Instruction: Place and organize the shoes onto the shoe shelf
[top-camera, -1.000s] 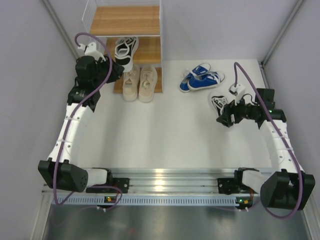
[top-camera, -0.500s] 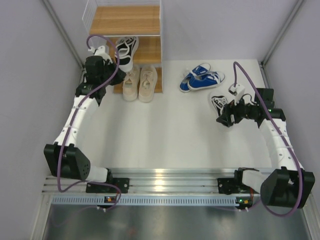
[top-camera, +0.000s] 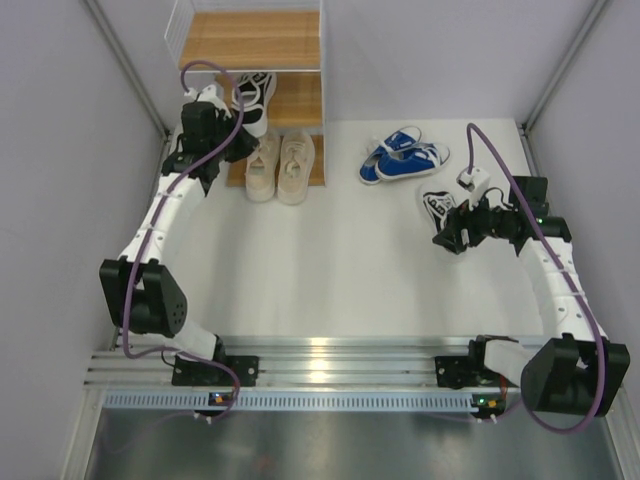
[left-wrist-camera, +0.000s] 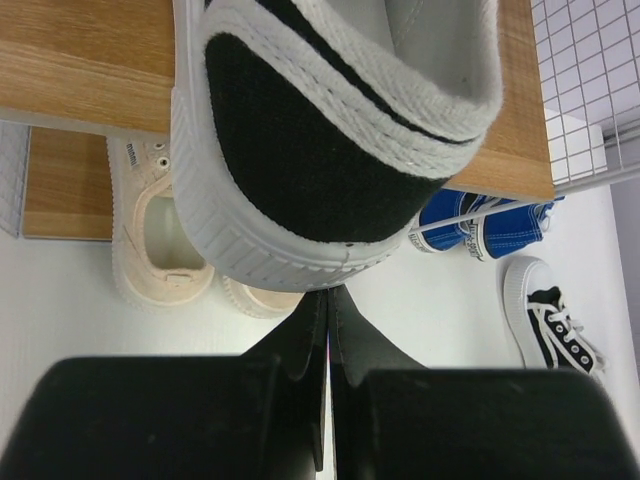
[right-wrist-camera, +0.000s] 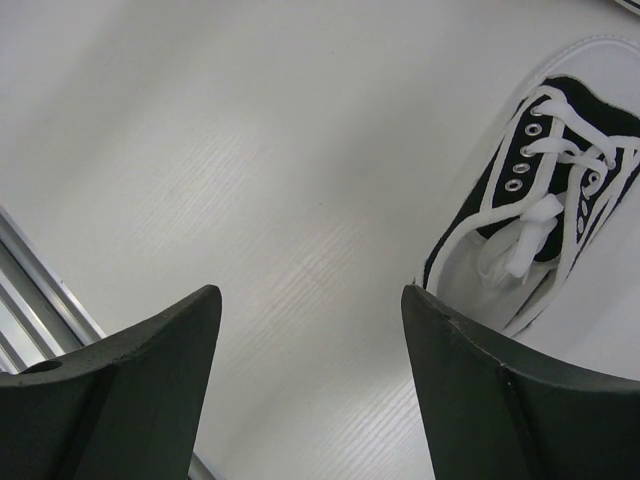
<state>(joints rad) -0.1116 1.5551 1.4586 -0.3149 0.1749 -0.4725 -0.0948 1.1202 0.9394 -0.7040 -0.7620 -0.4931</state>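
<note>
Loose black-and-white shoe (top-camera: 437, 206) lies on the table (top-camera: 330, 260), right side, well apart from the shelf (top-camera: 290, 40). Its mate (top-camera: 252, 100) is on the middle board. The loose shoe's long axis runs roughly near-to-far, heel end toward the right gripper (right-wrist-camera: 310, 300). That gripper hovers just short of it, jaws wide and empty, with the shoe off to one finger's side rather than centred. Right arm clearly nearer. Left gripper (left-wrist-camera: 327, 300) pinched shut on nothing, tips at the shelved shoe's heel. Beige pair (top-camera: 280, 165) on the lowest board, blue pair (top-camera: 403, 155) on the table.
</note>
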